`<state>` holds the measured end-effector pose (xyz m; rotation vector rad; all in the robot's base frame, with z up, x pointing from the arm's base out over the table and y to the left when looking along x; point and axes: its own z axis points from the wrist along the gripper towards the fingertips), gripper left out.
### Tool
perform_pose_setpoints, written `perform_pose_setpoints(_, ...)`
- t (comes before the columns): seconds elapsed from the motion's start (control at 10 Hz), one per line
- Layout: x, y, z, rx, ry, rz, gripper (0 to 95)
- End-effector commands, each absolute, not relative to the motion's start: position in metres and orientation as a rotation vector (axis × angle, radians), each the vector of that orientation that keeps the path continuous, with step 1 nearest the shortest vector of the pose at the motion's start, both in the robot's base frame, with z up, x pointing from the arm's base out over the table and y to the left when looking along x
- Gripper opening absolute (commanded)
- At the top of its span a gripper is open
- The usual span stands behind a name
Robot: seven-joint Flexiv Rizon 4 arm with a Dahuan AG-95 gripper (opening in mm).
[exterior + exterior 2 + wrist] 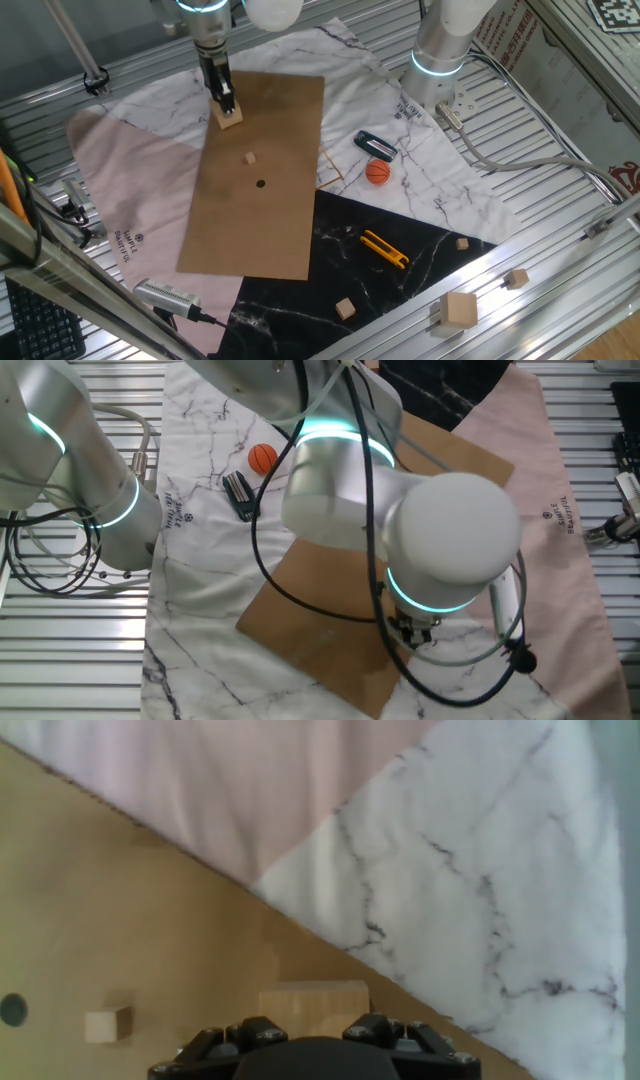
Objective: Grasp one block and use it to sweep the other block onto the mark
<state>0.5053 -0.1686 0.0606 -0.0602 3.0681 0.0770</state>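
Two pale wooden cubes rest on a flat brown board: the larger, plain-faced block sits near the board's far edge, clamped between the black fingers of the end effector, and the tiny cube lies apart from it toward the round dark mark. Under the board, marble-veined white and smooth pink sheets cover the ribbed metal table; in the hand view the tiny cube lies between the mark and the gripped block.

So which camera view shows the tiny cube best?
The hand view: the tiny cube is large and unblocked, between the dark dot and the big cube. One fixed view shows it small; in the other, the arm hides it.
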Motion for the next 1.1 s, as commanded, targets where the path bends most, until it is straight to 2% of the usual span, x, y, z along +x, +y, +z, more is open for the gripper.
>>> perform_pose_setpoints(0.1,0.506,-0.162,0.060,-0.069,3.068,0.070,0.0)
perform_pose_setpoints(0.5,0.509,-0.141,0.065,-0.083,3.075,0.075,0.0)
perform_pose_setpoints(1.1,0.513,-0.107,0.057,-0.110,3.074,0.059,0.0)
